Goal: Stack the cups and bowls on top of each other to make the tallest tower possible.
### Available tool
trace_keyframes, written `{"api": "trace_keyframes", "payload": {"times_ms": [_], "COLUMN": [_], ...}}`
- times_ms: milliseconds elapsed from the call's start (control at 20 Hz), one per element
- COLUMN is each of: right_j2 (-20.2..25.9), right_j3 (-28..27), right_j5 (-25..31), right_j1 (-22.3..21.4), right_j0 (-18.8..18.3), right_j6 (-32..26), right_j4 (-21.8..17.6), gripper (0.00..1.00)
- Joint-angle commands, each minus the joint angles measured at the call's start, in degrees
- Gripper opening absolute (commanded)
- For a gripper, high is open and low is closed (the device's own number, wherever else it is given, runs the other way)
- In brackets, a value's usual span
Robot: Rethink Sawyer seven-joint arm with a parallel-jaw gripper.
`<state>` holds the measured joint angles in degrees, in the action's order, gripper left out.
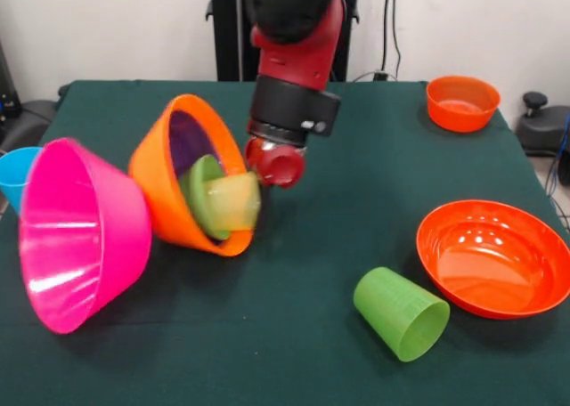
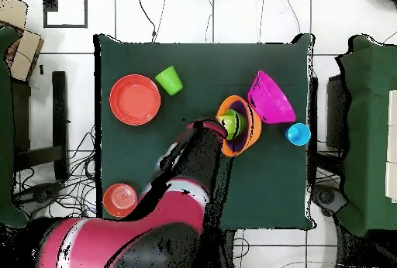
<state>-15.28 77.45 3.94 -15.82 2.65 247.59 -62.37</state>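
Observation:
The tower lies tipped on its side, mouth towards the right: a large orange bowl [image 1: 165,192] holding the purple bowl [image 1: 187,139], the small green bowl [image 1: 198,197] and the yellow cup [image 1: 233,201]. It also shows in the overhead view [image 2: 252,133]. My gripper [image 1: 260,170] is at the orange bowl's right rim, its end hidden by the wrist and the bowl. The large pink bowl [image 1: 85,232] lies on its side, touching the orange bowl's left. A blue cup [image 1: 16,174] stands behind the pink bowl. A lime green cup [image 1: 401,312] lies on its side at the front right. The darker green cup is out of view.
A wide shallow red-orange bowl [image 1: 494,259] sits upright at the right edge. A small orange bowl [image 1: 461,103] sits at the far right corner. The dark green table [image 1: 294,353] ends close to the blue cup on the left.

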Motion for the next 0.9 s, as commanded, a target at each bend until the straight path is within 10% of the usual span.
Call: {"api": "trace_keyframes", "payload": {"times_ms": [50,900], "right_j2": [43.53,35.77], "right_j3": [5.28,8.28], "right_j5": [27.44,25.72], "right_j1": [-2.48,-7.17], "right_j0": [-13.96,-12.57], "right_j6": [-40.81,-55.7], "right_j4": [15.03,29.56], "gripper": [1.0,1.0]}}
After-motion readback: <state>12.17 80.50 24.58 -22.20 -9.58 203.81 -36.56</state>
